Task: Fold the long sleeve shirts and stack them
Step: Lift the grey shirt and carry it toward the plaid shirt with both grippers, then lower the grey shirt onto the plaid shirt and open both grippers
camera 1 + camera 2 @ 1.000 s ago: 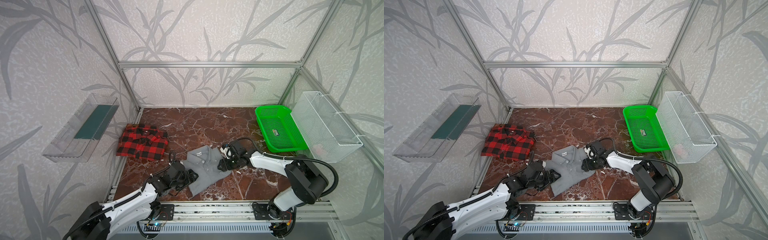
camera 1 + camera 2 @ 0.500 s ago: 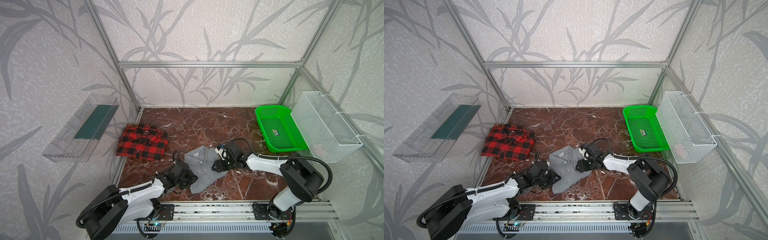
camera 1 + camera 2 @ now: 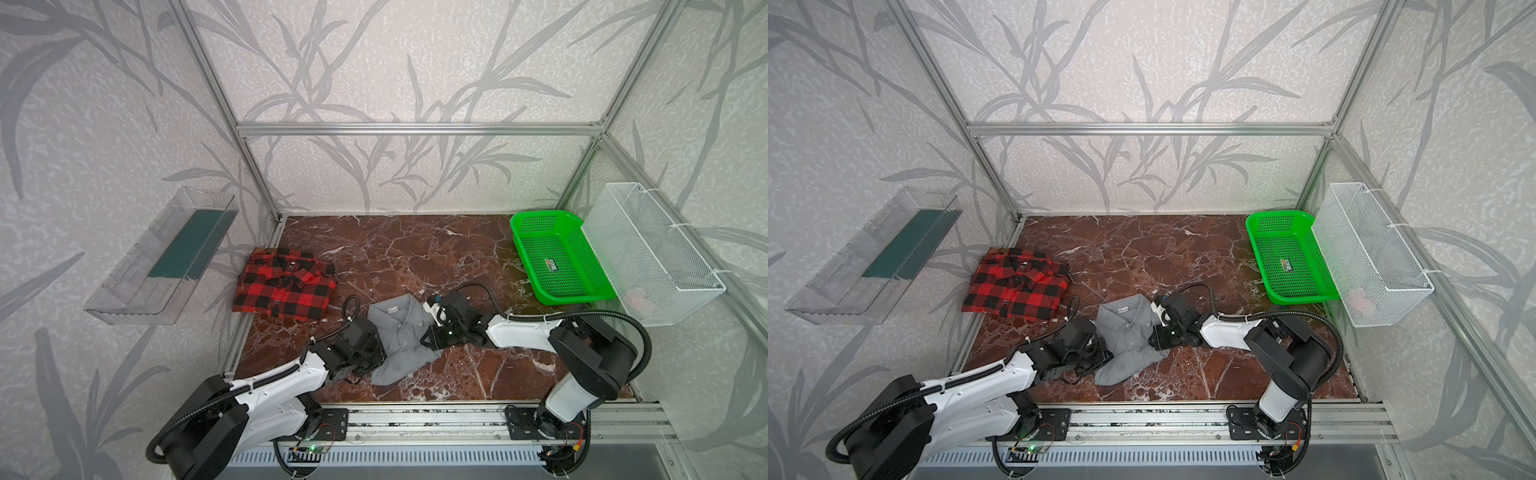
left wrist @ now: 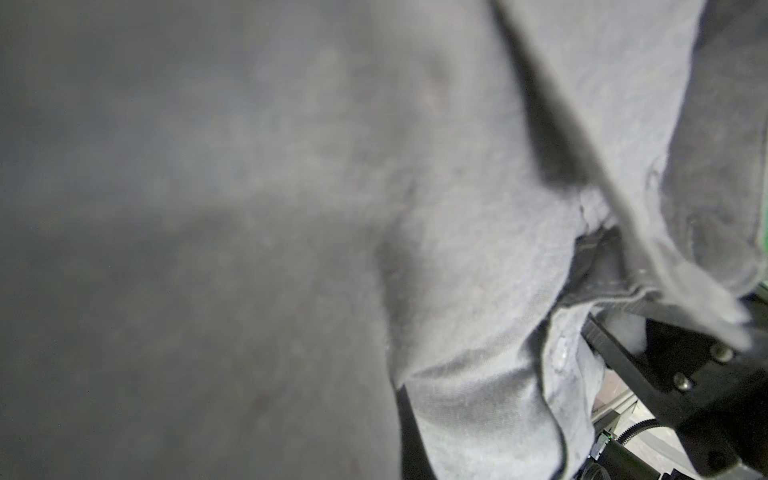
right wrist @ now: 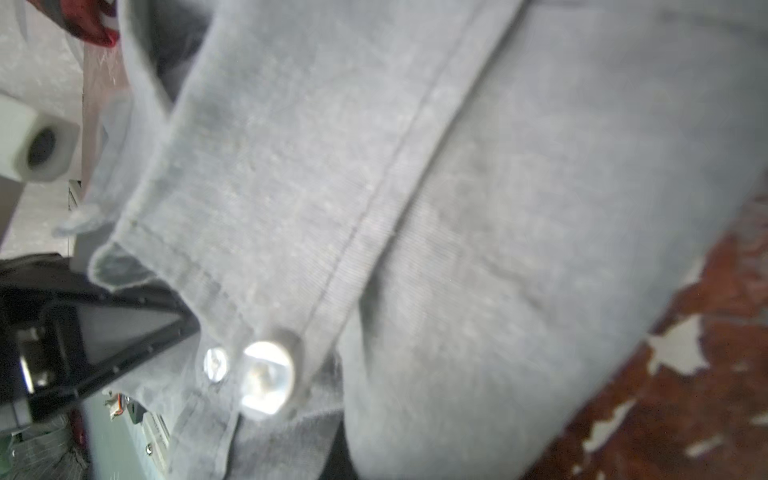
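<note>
**A:** How do the arms sit?

**B:** Both are low over the table (image 3: 415,249), coming at the gray shirt (image 3: 401,332) from opposite sides. The left arm (image 3: 282,380) is doubled back sharply at the elbow, and the left gripper (image 3: 376,353) meets the shirt's left edge. The right arm (image 3: 519,332) is bent sharply at the elbow with its forearm level. The right gripper (image 3: 431,338) meets the shirt's right edge about halfway along.

**A:** And the jaws?

**B:** Both are closed tight, each on gray cloth. In the left wrist view the fabric passes over a black finger (image 4: 665,365). In the right wrist view a stitched hem drapes over a finger (image 5: 108,328), just beside a shiny button (image 5: 266,378).

**A:** Where's the shirt itself?

**B:** It lies on the table between the two grippers, buttoned front up, with its lower end rumpled. The plaid shirt (image 3: 286,286) lies folded to the left of the gray shirt and farther back, apart from it. The green basket (image 3: 540,216) stands well to the gray shirt's right, also farther back.

**A:** What's hard to read?

**B:** The fingertips. In both top views the wrist bodies cover them, so the exact pinch point on the gray shirt is hidden. The left wrist view is mostly blurred gray, and half of it tells nothing. I can't make out the gray shirt's sleeves either, and whether they're tucked under I cannot tell.
</note>
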Motion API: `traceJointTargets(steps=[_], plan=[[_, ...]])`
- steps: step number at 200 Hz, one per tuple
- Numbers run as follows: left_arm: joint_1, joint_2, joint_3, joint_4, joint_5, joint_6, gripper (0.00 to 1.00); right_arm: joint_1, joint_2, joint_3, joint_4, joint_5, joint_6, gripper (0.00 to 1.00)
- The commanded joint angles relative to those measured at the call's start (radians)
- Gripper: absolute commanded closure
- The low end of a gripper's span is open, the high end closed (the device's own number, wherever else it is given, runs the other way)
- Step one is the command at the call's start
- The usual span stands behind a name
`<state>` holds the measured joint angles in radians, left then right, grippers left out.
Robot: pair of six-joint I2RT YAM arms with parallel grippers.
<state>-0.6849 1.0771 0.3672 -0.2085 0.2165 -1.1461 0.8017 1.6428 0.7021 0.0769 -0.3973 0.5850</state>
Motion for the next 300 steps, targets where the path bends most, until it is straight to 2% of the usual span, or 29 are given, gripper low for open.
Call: traceJointTargets(steps=[1,32,77,111,151,184,219,235,300], plan=[[0.059,-0.018,0.106,-0.163,-0.036,0.101,1.0,0.03,-0.069,0.0,-0.078,-0.008,0.041,1.0],[0.137,0.009,0.306,-0.34,-0.076,0.228,1.0,0.073,-0.111,0.123,-0.087,0.023,0.047,1.0],[0.305,0.041,0.556,-0.53,-0.186,0.416,1.0,0.103,-0.019,0.331,0.008,0.066,0.111,1.0],[0.479,0.067,0.671,-0.551,-0.231,0.514,1.0,0.147,0.189,0.585,0.036,0.039,0.133,1.0],[0.674,0.153,0.734,-0.504,-0.229,0.513,1.0,0.185,0.392,0.828,0.095,0.062,0.171,1.0],[0.78,0.201,0.748,-0.445,-0.366,0.563,1.0,0.203,0.531,0.952,0.211,0.072,0.21,1.0],[0.836,0.259,0.759,-0.358,-0.453,0.608,1.0,0.216,0.685,1.115,0.269,0.033,0.238,1.0],[0.859,0.305,0.791,-0.373,-0.516,0.598,1.0,0.215,0.738,1.184,0.284,0.014,0.243,1.0],[0.94,0.397,0.857,-0.36,-0.568,0.593,1.0,0.255,0.913,1.484,0.166,-0.015,0.218,1.0]])
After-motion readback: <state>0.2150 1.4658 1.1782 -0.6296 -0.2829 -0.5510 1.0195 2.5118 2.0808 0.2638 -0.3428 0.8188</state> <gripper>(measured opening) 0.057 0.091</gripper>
